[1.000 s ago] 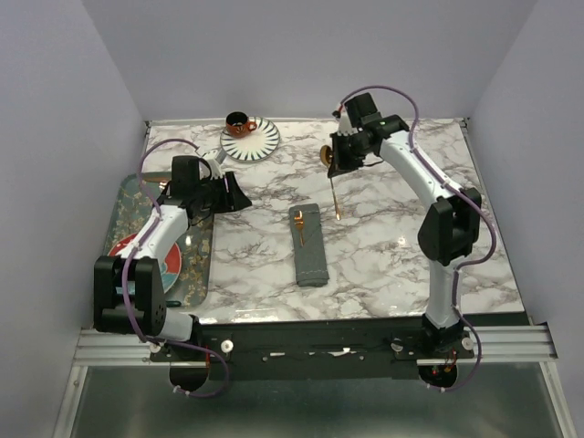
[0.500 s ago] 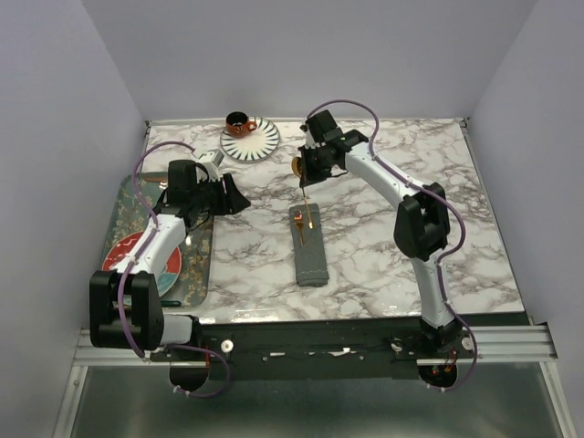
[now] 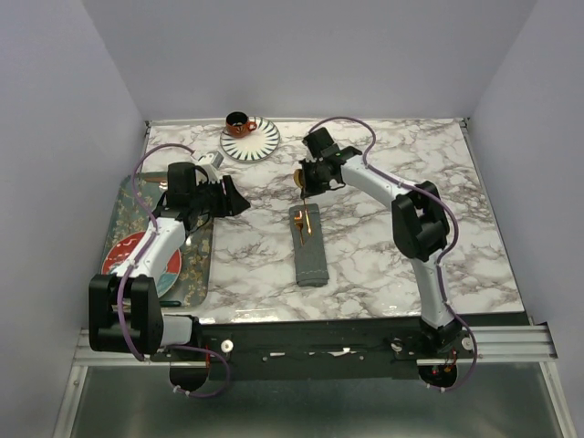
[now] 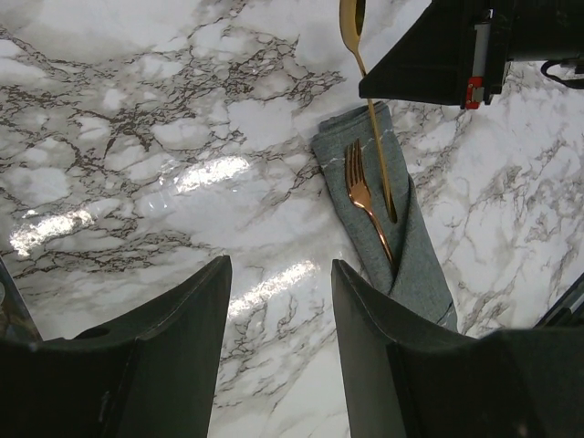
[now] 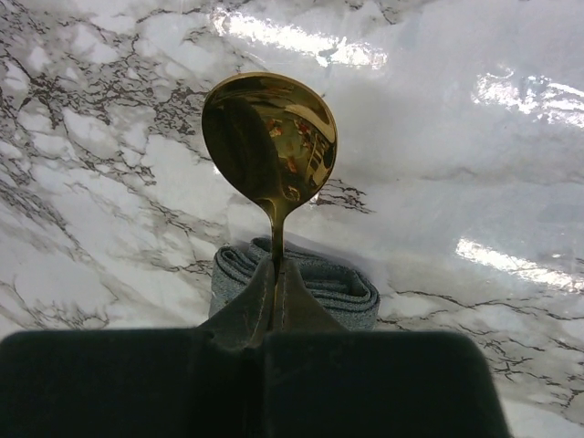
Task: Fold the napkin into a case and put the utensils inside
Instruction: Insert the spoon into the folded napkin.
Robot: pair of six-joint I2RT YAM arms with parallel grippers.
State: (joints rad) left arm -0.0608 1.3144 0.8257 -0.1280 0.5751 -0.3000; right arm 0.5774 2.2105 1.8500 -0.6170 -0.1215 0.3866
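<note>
Marble worktop (image 3: 383, 237): fork (image 4: 360, 196) in case (image 3: 310, 255); right hand (image 5: 276, 274) pinches spoon (image 5: 269, 137) over case, left hand (image 4: 281, 274) spread. Next you lower it in.

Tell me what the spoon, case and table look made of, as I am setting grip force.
Spoon: probably polished gold-toned metal; its bowl mirrors the surroundings.
Case: soft grey woven cloth; matte, with rolled, folded edges.
Table: glossy marble or a marble-look laminate; white with dark veins and sharp glare from the lights. I cannot tell which.
</note>
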